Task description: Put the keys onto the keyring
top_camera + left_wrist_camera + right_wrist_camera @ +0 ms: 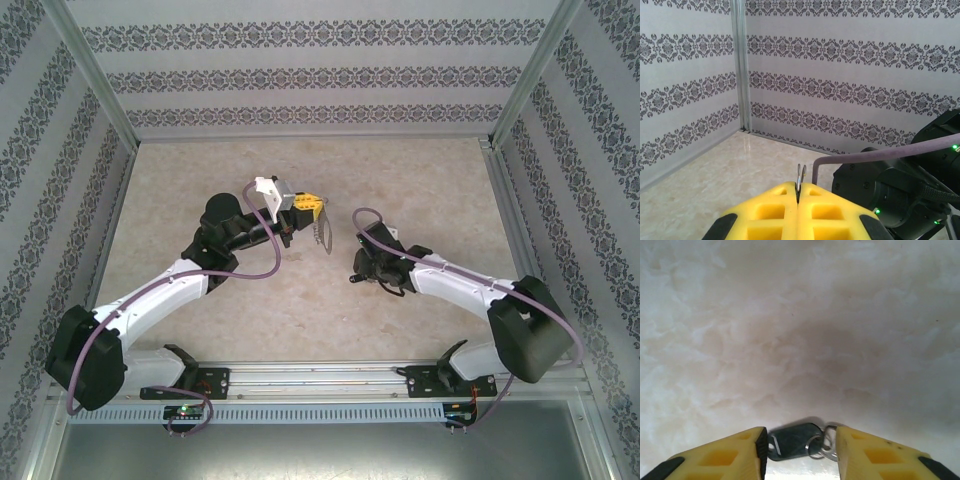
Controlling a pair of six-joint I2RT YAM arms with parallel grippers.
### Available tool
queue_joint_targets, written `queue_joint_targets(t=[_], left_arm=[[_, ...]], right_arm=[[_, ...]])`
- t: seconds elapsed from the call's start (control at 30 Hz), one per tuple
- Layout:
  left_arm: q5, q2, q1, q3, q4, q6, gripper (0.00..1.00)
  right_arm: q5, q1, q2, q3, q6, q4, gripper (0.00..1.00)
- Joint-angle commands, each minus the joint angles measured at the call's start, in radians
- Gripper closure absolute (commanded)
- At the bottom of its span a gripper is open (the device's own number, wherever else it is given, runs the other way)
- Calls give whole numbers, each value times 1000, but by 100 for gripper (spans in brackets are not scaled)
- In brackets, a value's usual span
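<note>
L gripper (798,189) is shut tight on the keyring (800,174), holding it up so the key can go on. R gripper (800,440) is part open round the key (789,443) on the table (790,315), maybe touching it.

Key (790,444): black plastic head, flat on the table, about mid-table and slightly towards the right edge. Small silver rings (816,446) sit at one end. It lies between the right pincer (801,436) fingers, which stand apart either side.
Keyring (318,232): thin silvery loop, off the table, clamped in the closed left pincer (306,204). It dangles over mid-table, and a short arc pokes past the yellow pads.
</note>
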Motion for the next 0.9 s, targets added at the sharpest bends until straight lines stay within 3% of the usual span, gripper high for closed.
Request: queue_joint_targets(t=[0.0,0.4,0.87], left_arm=[[14,-30,-10,-1,8,3,100],[16,-22,-11,14,-16,2,100],[22,-18,-10,5,-2,4,100]], right_arm=[[27,6,-3,-28,-43,-28,62],[47,69,140,33,-76,-24,66],[87,70,154,18,-73,-29,73]])
